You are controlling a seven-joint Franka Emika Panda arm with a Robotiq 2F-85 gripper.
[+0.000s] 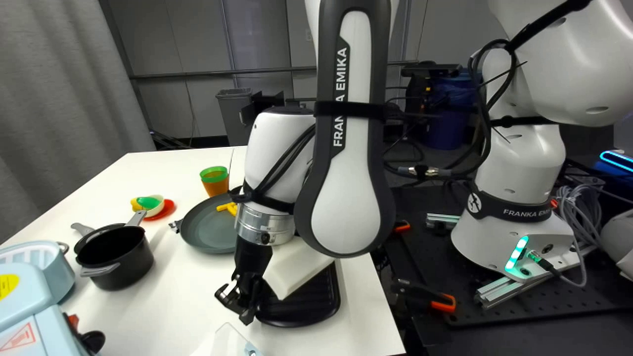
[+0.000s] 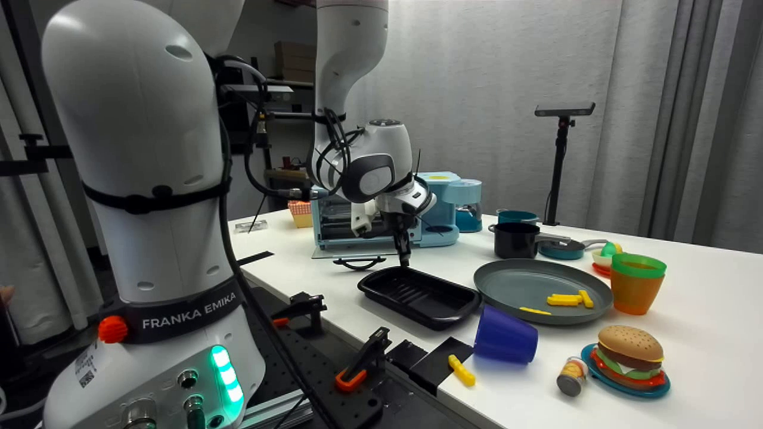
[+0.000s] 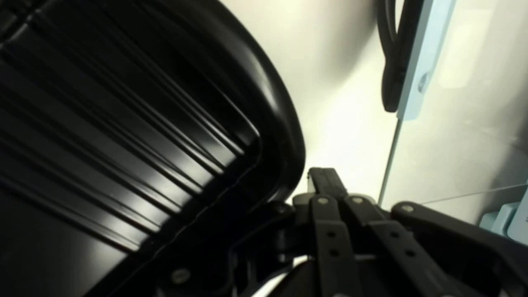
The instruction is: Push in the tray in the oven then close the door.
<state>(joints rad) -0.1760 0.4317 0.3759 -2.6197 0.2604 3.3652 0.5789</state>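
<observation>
Looking across a white table [image 2: 709, 310] w/ a grey curtain [image 2: 471, 89] hanging in bkgd. Finding the black tray [image 2: 417, 301] lying flat out on the table, ribbed side up, in both exterior views. Locating the light-blue oven [image 2: 349, 242] off one end of the tray, apart from it, & making out only dark shapes inside, too dim to ID. Seeing the oven's clear door [image 3: 466, 128] folded down btwn tray & oven, w/ its black handle [image 3: 396, 74] on the edge nearest the tray. Noting the gripper [image 3: 328, 179] hanging tip-down right by the tray's oven-side corner, w/ both fingers [image 3: 336, 241] pressed tog. in wrist view, i.e. closed; not being able to tell if touching the tray. Also spotting a grey dish [image 2: 515, 283] w/ yellow sticks [image 2: 563, 300] just beside the tray, a blue cup [image 2: 505, 336] nr the tray's opposite end, a black pot [image 2: 515, 241] farther from the tray, plus stacked green & orange cups [image 2: 638, 291], a toy burger [image 2: 630, 356] & a small can [image 2: 572, 376], all well apart from the tray.
</observation>
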